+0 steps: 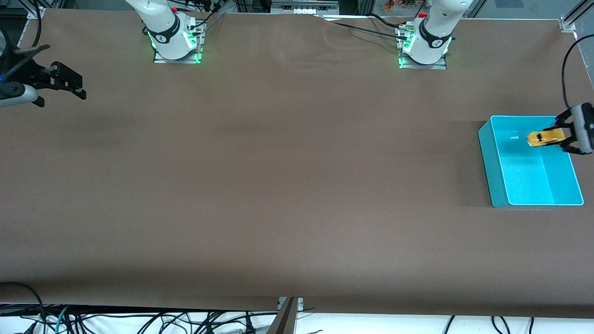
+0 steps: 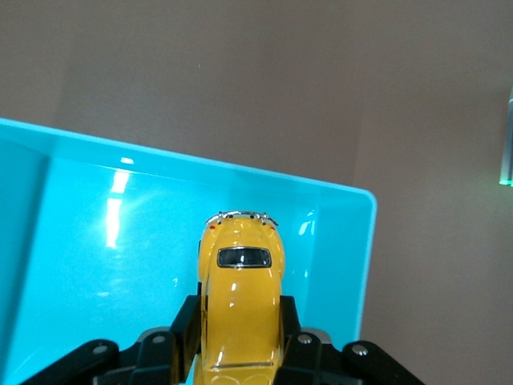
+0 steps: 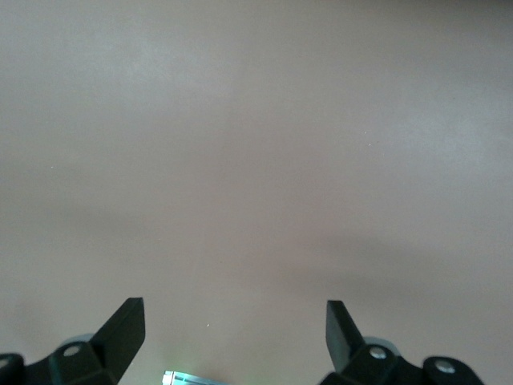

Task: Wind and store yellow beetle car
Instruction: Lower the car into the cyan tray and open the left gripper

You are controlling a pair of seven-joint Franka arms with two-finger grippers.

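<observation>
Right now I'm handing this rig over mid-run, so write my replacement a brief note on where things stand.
Left gripper: shut on the yellow beetle car, held up over the cyan bin at the left arm's end of the table.
Right gripper: open, holding nothing, waiting over bare table at the right arm's end.
Done: car grasped and brought over the bin.
Left: release the car into the bin. Whether it has been wound cannot be told.

Clearly a robotics lab: two white arm bases [image 1: 176,35] bolted onto a brown-covered counter [image 1: 260,185], green status lights glowing, aluminium framing [image 1: 573,18] at the edges, loose cables [image 1: 139,320] tangled beneath the counter's near edge.
</observation>
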